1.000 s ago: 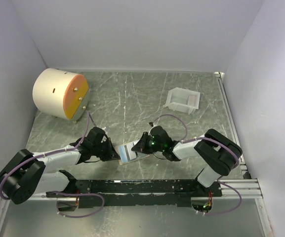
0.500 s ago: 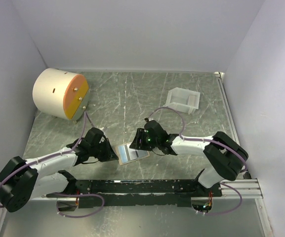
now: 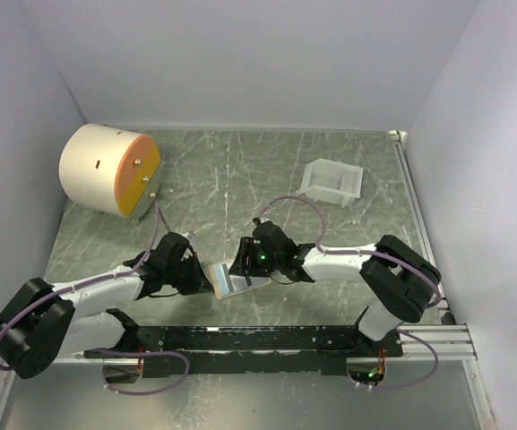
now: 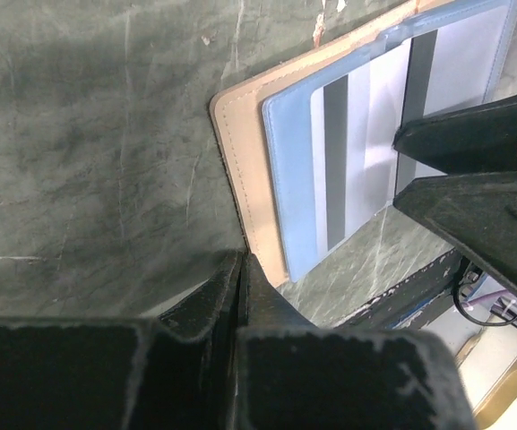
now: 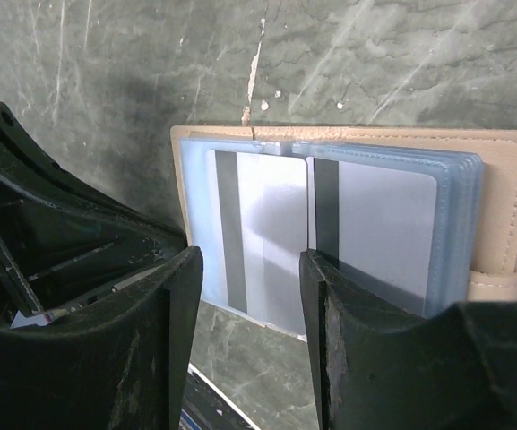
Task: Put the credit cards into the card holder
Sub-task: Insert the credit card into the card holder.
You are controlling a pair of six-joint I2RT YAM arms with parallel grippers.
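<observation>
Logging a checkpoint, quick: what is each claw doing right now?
Left claw: shut, tip at the card holder's edge; grip unclear.
Right claw: open over the card holder, holding nothing.

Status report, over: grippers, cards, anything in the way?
Left gripper shut at holder edge. Right gripper open over holder. Two cards in its pockets, holder lying open. Tray and cylinder well clear.

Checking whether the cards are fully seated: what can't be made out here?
- Right wrist view: lower edges of the card holder and cards, partly behind the right tool.
- Left wrist view: holder's far half, cut off by the frame edge.
- Top view: cards too small.
</observation>
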